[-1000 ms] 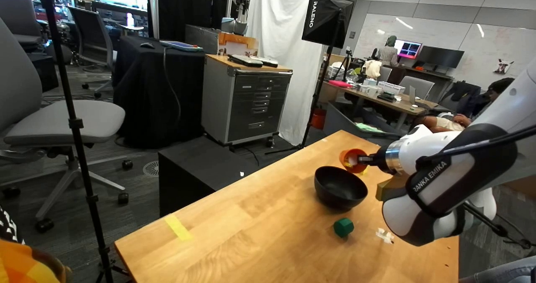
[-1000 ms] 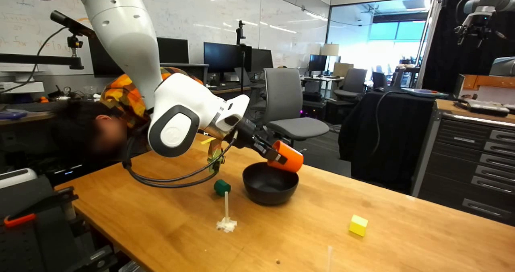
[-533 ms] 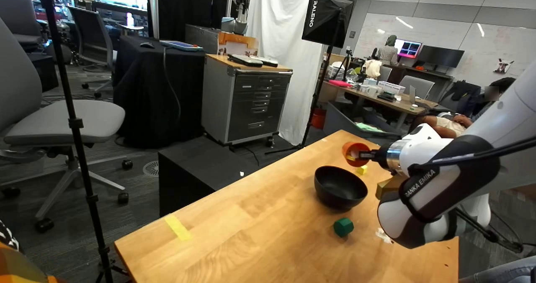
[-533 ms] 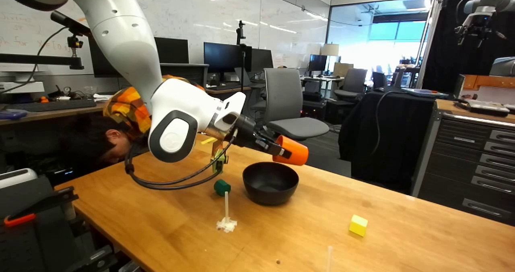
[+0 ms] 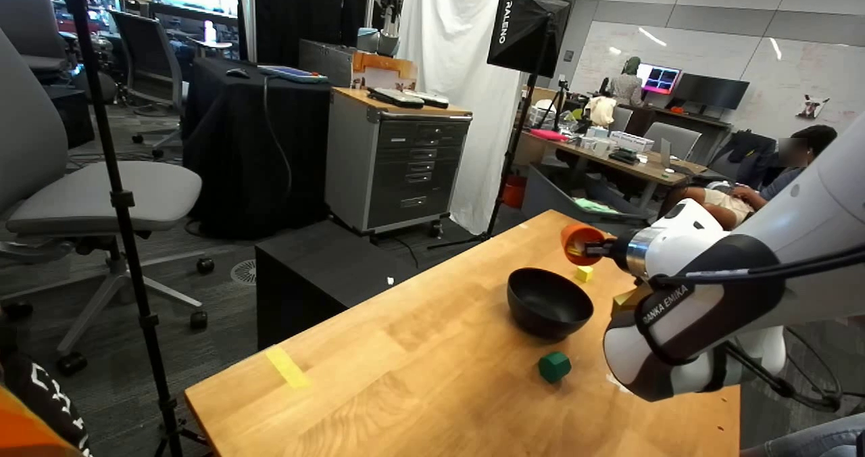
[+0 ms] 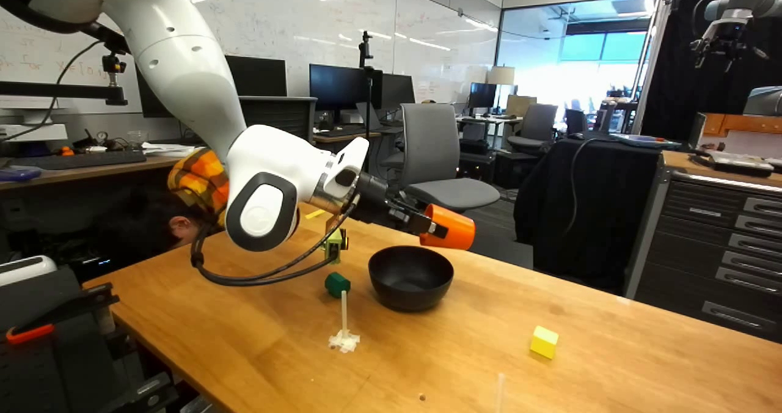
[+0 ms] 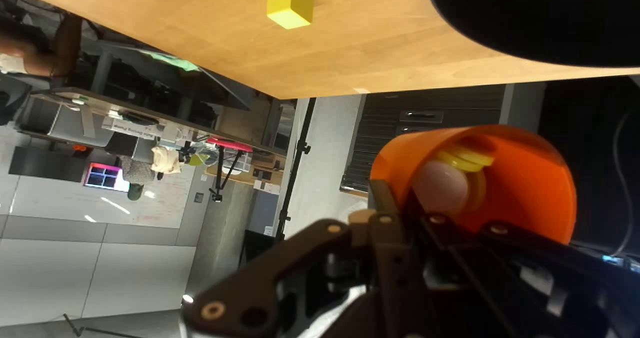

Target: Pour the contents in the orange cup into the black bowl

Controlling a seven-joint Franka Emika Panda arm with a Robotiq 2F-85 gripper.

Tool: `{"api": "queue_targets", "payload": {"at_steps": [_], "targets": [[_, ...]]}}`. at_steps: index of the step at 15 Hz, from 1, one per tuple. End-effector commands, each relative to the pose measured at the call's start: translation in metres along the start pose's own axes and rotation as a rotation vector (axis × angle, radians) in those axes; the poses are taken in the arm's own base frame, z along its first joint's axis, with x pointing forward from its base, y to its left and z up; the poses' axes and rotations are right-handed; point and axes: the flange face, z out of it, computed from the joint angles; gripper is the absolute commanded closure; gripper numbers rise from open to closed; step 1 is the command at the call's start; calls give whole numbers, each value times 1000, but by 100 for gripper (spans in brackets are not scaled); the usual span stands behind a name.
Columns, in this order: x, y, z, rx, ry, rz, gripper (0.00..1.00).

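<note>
1. On the wooden counter (image 5: 419, 376), a yellow cube (image 6: 544, 342) lies between the black bowl (image 6: 410, 300) and the short end facing the crowded desk (image 5: 652, 174), well apart from the bowl.
2. Near the bowl, on its side away from that end, sits a green block (image 6: 337, 285); a gap separates them in both exterior views.
3. Closer to the long edge opposite the drawer cabinet (image 5: 419, 173), a thin pale stick (image 6: 344, 310) stands upright from a crumpled white patch (image 6: 344, 341).
4. Across that same edge reaches the white arm (image 5: 811, 217), hiding most of the patch in an exterior view; black cables (image 6: 263, 280) loop down from it.
5. Nearly closed, the gripper (image 6: 435, 228) pinches the wall of the orange cup (image 6: 458, 230) between its fingers (image 7: 384, 200); how far they reach in I cannot tell.
6. That cup is held clear of the counter near the bowl, tipped almost onto its side, mouth turned back toward the gripper; whether it overhangs the bowl's rim I cannot tell. Its contents (image 7: 442, 185), pale and yellow rounded pieces, show inside.
7. Light brown, with a visible grain, the counter carries yellow tape (image 5: 287, 366) by the corner nearest the grey chair (image 5: 108, 197).
8. Past the cabinet edge stands a black-draped table (image 5: 246, 159); off the far corner, a softbox lamp (image 5: 529, 30) stands in front of a white curtain (image 5: 446, 51). Beyond the taped end, partly behind the arm, a person in orange plaid (image 6: 198, 178) bends low.
</note>
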Motion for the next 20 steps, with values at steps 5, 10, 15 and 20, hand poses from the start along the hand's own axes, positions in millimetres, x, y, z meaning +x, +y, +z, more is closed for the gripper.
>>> {"api": "queue_targets", "payload": {"at_steps": [5, 10, 15, 20], "targets": [[7, -1, -3, -54, 81, -62, 95], [8, -1, -3, -76, 99, -89, 95], [10, 1, -4, -104, 117, -115, 95], [12, 3, -5, -135, 145, -142, 95]]}}
